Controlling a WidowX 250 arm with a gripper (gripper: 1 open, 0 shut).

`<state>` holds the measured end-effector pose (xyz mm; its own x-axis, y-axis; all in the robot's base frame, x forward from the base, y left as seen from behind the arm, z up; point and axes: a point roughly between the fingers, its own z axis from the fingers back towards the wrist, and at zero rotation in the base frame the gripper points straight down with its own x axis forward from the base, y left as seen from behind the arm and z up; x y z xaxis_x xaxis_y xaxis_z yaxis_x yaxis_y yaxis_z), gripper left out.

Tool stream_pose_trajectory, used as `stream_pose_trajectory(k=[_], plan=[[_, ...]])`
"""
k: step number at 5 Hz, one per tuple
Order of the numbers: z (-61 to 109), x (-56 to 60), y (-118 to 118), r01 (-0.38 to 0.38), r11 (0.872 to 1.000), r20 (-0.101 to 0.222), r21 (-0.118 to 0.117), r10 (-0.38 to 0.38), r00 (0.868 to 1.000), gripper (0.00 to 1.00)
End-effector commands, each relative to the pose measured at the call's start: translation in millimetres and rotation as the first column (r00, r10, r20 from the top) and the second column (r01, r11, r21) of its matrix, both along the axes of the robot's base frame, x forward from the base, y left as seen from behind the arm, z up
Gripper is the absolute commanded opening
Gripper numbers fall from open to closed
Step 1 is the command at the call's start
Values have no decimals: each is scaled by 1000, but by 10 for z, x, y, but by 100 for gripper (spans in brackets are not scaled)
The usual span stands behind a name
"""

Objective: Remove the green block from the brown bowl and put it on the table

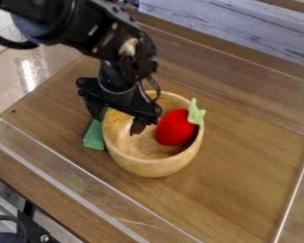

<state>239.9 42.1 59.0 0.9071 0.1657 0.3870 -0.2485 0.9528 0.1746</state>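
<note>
A dark wood-grain table [243, 180] with low clear walls fills the view. A black robot arm [79, 28] reaches down from the upper left. A round light-brown wooden bowl [152, 157] sits near the middle, holding a red strawberry-like toy [178, 127]. The gripper [121, 112] hangs over the bowl's left rim, jaws spread wide, holding nothing. The green block [94, 136] lies on the table by that rim, partly hidden.
</note>
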Motion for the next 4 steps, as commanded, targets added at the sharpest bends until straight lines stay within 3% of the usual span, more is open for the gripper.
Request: stream_pose_trajectory(k=[1,2,4], plan=[[-24,-8,-27,-23,1000,28,14,22,999,100],[217,27,-177,-26,1000,55,13,25,998,100],[682,510,-511,101,995,141,-3,-100,985,100]])
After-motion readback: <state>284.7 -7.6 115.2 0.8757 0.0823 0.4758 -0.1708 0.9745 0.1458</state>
